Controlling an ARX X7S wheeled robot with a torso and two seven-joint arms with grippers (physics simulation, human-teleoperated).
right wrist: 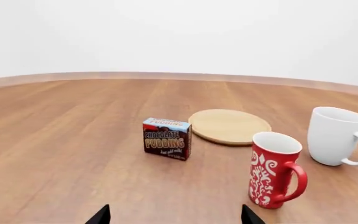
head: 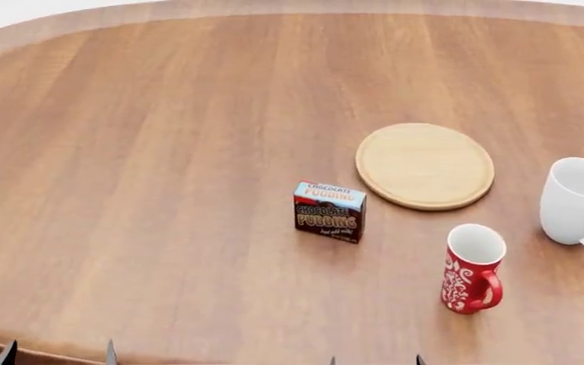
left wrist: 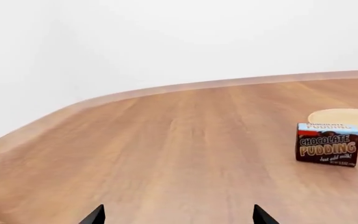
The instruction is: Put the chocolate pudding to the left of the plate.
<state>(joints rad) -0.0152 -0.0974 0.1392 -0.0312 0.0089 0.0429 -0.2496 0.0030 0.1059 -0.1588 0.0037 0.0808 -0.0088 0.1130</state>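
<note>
Pudding: I am seeing the small brown-and-blue chocolate pudding carton (head: pixel 330 211) standing upright at about 8 o'clock of the round pale-wood plate (head: pixel 425 165), just beside it, not touching.
Mugs: the red patterned mug (head: pixel 471 268) and white mug (head: pixel 579 202) are standing at the plate's 5 and 4 o'clock.
Left gripper (left wrist: pixel 177 215): fingers are spreading wide, holding nothing.
Right gripper (right wrist: pixel 175 215): fingers are also gaping, holding nothing.
Surface: 1 brown wooden table (head: pixel 150 152).
</note>
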